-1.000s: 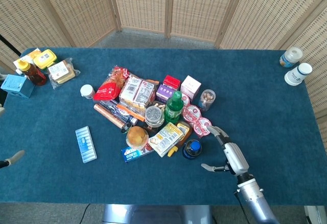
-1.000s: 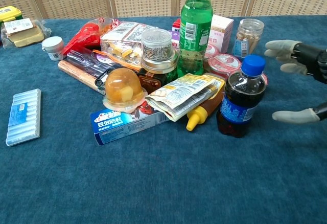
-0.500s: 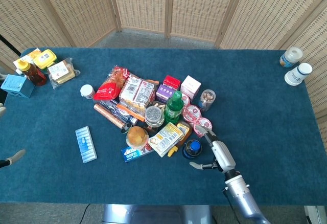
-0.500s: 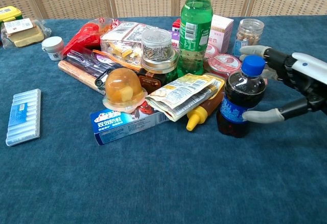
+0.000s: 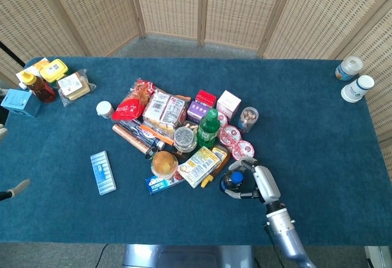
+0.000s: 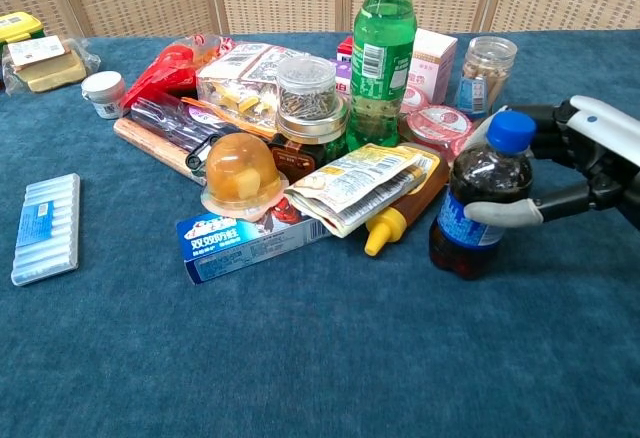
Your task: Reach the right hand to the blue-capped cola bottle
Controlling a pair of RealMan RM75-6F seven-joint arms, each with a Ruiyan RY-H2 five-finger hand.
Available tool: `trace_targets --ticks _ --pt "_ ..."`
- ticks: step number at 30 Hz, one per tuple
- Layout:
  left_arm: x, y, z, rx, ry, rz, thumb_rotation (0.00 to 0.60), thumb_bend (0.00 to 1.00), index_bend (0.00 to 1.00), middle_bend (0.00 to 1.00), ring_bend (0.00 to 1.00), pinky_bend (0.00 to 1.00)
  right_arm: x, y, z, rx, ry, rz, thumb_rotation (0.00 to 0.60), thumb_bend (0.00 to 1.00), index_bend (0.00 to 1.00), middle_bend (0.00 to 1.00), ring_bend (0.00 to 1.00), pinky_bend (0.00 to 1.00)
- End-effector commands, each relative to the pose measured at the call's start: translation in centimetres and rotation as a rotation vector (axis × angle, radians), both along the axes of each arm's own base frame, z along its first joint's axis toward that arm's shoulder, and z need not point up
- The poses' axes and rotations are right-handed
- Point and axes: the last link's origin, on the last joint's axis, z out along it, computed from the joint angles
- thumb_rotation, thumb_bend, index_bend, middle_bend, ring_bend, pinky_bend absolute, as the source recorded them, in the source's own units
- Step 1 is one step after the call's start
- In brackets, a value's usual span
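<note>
Chest view, right of centre: the right hand (image 6: pixel 570 173) wraps its fingers (image 6: pixel 500 214) around the blue-capped cola bottle (image 6: pixel 480 203), which leans slightly on the blue surface (image 6: pixel 300 358).

left hand (image 5: pixel 13 189) cut off at head view's left edge; finger pose untellable. right hand (image 6: pixel 590 163) cropped by chest view's right edge.
</note>
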Motion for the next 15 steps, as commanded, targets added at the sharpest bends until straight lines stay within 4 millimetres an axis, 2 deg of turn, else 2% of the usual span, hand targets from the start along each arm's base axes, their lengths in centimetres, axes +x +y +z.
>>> trace_targets --ticks 1,7,15 --pt "0.0 0.0 0.0 0.000 -0.001 -0.001 0.600 0.13 0.00 0.00 0.00 0.00 0.0 0.1 0.5 -0.017 -0.008 0.000 0.600 0.00 0.52 0.73 0.59 0.22" --pt "0.1 -0.1 0.1 0.004 -0.006 -0.007 0.600 0.13 0.00 0.00 0.00 0.00 0.6 0.6 3.3 -0.090 -0.038 0.022 0.600 0.00 0.52 0.73 0.59 0.22" --pt "0.2 -0.3 0.2 0.004 -0.013 -0.017 0.600 0.13 0.00 0.00 0.00 0.00 3.2 1.4 8.2 -0.220 -0.071 0.064 0.600 0.00 0.51 0.73 0.59 0.22"
